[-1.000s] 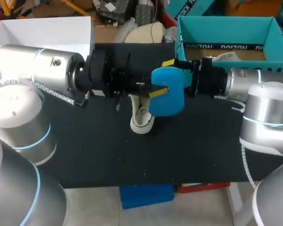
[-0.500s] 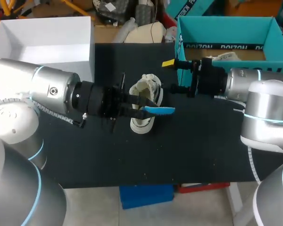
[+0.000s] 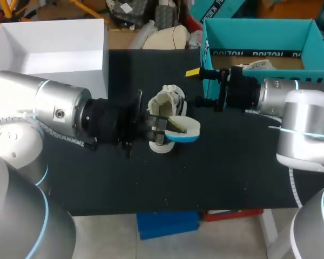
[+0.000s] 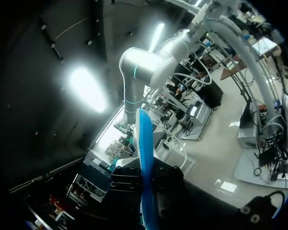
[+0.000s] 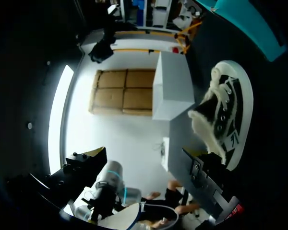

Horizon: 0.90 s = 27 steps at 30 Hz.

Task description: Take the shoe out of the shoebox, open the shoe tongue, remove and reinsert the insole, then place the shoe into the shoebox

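A white high-top shoe lies on the black table with its heel toward the front edge. My left gripper is well above the shoe's heel end, shut on a blue insole held nearly flat with its pale face up. In the left wrist view the insole stands edge-on between the dark fingers. My right gripper hangs open to the right of the shoe, holding nothing. From the right wrist the shoe lies ahead and to one side, its opening spread.
The teal shoebox stands open at the back right, behind my right arm. A white open box sits at the back left. Bare black table lies in front of the shoe.
My left gripper has turned the insole from upright to nearly flat and lowered it toward the shoe's heel end. The right arm has not moved.
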Each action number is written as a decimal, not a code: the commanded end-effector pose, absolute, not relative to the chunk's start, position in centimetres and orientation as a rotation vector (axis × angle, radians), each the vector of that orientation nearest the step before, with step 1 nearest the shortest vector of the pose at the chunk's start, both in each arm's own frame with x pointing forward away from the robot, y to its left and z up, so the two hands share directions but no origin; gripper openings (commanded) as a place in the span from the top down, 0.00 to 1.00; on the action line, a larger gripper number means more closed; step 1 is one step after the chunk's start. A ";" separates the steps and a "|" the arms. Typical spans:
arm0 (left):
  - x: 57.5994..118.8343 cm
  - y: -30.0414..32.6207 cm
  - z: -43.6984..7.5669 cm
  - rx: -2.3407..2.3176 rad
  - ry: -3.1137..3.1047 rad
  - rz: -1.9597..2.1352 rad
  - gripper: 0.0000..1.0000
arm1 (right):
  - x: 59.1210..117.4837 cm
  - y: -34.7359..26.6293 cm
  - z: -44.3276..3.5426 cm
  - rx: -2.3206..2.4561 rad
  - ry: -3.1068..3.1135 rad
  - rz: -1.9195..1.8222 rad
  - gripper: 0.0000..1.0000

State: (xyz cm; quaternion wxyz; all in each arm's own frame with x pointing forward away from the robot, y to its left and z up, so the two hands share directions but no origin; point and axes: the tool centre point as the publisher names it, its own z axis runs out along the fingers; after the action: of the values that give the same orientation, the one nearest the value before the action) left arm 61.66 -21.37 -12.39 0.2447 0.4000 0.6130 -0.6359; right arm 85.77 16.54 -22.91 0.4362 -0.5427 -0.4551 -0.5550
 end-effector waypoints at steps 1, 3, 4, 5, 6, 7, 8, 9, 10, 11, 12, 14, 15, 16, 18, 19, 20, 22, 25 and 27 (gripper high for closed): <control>61.5 -19.1 -16.2 1.121 1.445 -1.588 1.00 | 85.7 16.7 -22.9 -1.354 -1.132 -1.383 0.00; 62.2 -18.7 -17.4 1.171 1.409 -1.502 1.00 | 85.7 16.7 -22.9 -1.354 -1.132 -1.383 0.00; 62.8 -18.5 -18.0 1.193 1.403 -1.450 1.00 | 85.7 16.7 -22.9 -1.354 -1.132 -1.383 0.00; 63.0 -18.4 -18.7 1.234 1.386 -1.369 1.00 | 85.7 16.7 -22.9 -1.354 -1.132 -1.383 0.00; 63.4 -18.3 -19.3 1.240 1.376 -1.361 1.00 | 85.7 16.7 -22.9 -1.354 -1.132 -1.383 0.00; 64.0 -18.0 -20.0 1.256 1.371 -1.310 1.00 | 85.7 16.7 -22.9 -1.354 -1.132 -1.383 0.00; 64.5 -17.9 -20.8 1.275 1.370 -1.255 1.00 | 85.7 16.7 -22.9 -1.354 -1.132 -1.383 0.00; 65.0 -17.7 -21.4 1.269 1.365 -1.277 1.00 | 85.7 16.7 -22.9 -1.354 -1.132 -1.383 0.00; 65.7 -17.6 -22.1 1.278 1.379 -1.214 1.00 | 85.7 16.7 -22.9 -1.354 -1.132 -1.383 0.00; 66.1 -17.5 -22.8 1.295 1.385 -1.184 1.00 | 85.7 16.7 -22.9 -1.354 -1.132 -1.383 0.00; 66.1 -17.5 -22.8 1.295 1.385 -1.184 1.00 | 85.7 16.7 -22.9 -1.354 -1.132 -1.383 0.00; 66.1 -17.5 -22.8 1.295 1.385 -1.184 1.00 | 85.7 16.7 -22.9 -1.354 -1.132 -1.383 0.00; 66.1 -17.5 -22.8 1.295 1.385 -1.184 1.00 | 85.7 16.7 -22.9 -1.354 -1.132 -1.383 0.00; 66.1 -17.5 -22.8 1.295 1.385 -1.184 1.00 | 85.7 16.7 -22.9 -1.354 -1.132 -1.383 0.00; 66.1 -17.5 -22.8 1.295 1.385 -1.184 1.00 | 85.7 16.7 -22.9 -1.354 -1.132 -1.383 0.00; 66.1 -17.5 -22.8 1.295 1.385 -1.184 1.00 | 85.7 16.7 -22.9 -1.354 -1.132 -1.383 0.00; 66.1 -17.5 -22.8 1.295 1.385 -1.184 1.00 | 85.7 16.7 -22.9 -1.354 -1.132 -1.383 0.00; 66.1 -17.5 -22.8 1.295 1.385 -1.184 1.00 | 85.7 16.7 -22.9 -1.354 -1.132 -1.383 0.00; 66.1 -17.5 -22.8 1.295 1.385 -1.184 1.00 | 85.7 16.7 -22.9 -1.354 -1.132 -1.383 0.00; 66.1 -17.5 -22.8 1.295 1.385 -1.184 1.00 | 85.7 16.7 -22.9 -1.354 -1.132 -1.383 0.00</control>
State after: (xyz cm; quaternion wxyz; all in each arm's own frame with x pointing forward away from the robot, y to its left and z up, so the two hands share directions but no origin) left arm 66.22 -17.54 -22.74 0.4359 0.5211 0.5565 -0.4783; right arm 85.80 16.58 -22.91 0.4357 -0.5431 -0.4552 -0.5550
